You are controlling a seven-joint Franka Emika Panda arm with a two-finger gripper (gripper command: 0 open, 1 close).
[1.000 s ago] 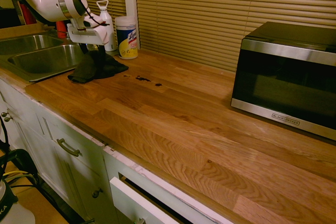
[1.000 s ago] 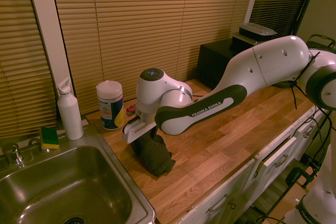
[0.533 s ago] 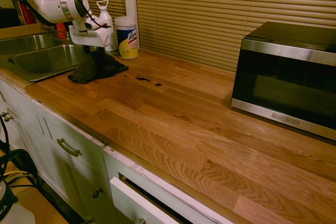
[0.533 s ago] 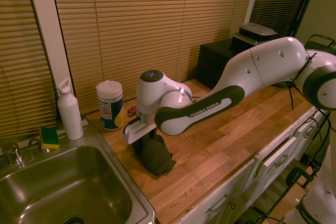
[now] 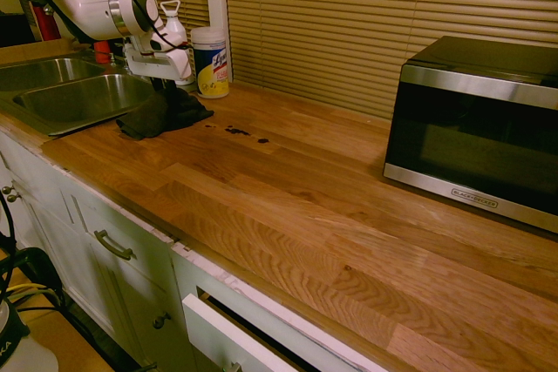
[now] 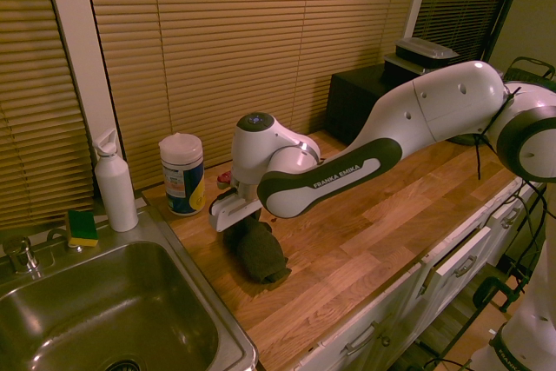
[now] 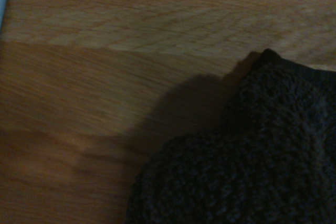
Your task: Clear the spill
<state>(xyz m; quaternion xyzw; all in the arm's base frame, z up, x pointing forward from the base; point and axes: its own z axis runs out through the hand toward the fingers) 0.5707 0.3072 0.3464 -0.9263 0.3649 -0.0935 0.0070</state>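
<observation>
Hand pointing almost straight down onto a dark rag, bunched on the wooden bench near the sink end. Fingers buried in the cloth's top fold; cannot tell whether they pinch it. Spill: short line of small dark specks on bare wood, just beside the rag toward the microwave end, well back from the front edge. Wipes canister and white bottle at back edge behind rag. Wrist view: coarse dark cloth over wood grain.
</observation>
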